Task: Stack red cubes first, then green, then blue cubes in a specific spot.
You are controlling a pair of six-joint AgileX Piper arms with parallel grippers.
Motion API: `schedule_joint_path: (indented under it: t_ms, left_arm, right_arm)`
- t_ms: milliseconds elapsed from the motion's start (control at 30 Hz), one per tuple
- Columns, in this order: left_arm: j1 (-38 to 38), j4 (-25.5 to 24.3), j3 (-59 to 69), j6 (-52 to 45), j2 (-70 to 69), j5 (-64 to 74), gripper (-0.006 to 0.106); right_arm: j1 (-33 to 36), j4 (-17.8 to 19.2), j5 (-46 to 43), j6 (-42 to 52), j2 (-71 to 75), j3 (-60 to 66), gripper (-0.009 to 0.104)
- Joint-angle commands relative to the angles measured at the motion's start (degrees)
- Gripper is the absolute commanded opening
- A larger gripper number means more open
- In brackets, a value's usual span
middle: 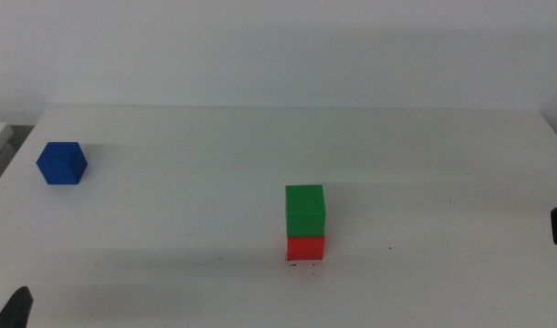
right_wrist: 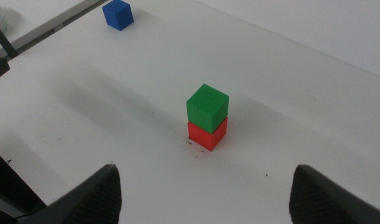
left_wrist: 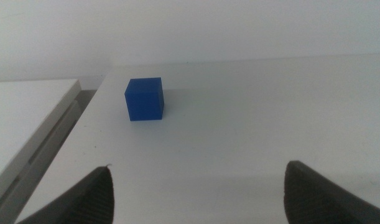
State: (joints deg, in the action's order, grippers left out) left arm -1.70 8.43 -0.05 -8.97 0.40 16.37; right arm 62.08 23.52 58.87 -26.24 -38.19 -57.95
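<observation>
Middle view: a small matte green cube [middle: 305, 211] sits squarely on a small matte red cube [middle: 305, 247], which rests on the cluster of thin black scuff marks [middle: 303, 265] on the white tabletop [middle: 424, 155]. The small matte dark-blue cube [middle: 61, 163] lies well apart, near the far left edge. The left end effector [left_wrist: 199, 193] faces this blue cube with jaws spread wide and nothing between them; only its tip shows at the lower left of the middle view. The right end effector [right_wrist: 205, 193], also wide and empty, waits at the right, facing the stack. Probable risks: the blue cube may be nudged off the nearby edge, and an off-centre placement could topple the stack, whose alignment looks slightly offset, though this is hard to judge.
</observation>
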Motion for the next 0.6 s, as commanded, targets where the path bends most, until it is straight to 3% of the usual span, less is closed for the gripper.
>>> schedule_joint_path:
  t_ms: [0, 267, 467, 567]
  left_arm:
    - [-0.6, -0.2, -3.2, 0.3, 3.2, 0.0, 0.094]
    - [-3.5, -1.3, -39.2, -0.1, 40.9, 23.6, 0.094]
    - [-3.5, 0.3, -52.7, 0.0, 60.3, 36.7, 0.094]
    - [-3.5, 2.1, -55.3, -0.8, 68.3, 33.9, 0.094]
  right_arm:
    - [0.1, 0.1, -0.3, 0.2, 0.2, -0.4, 0.093]
    - [0.1, 0.3, -0.3, 0.2, 0.2, -0.4, 0.093]
    - [0.1, 0.3, -0.3, 0.2, 0.2, -0.4, 0.093]
    - [0.1, 0.3, -0.3, 0.2, 0.2, -0.4, 0.093]
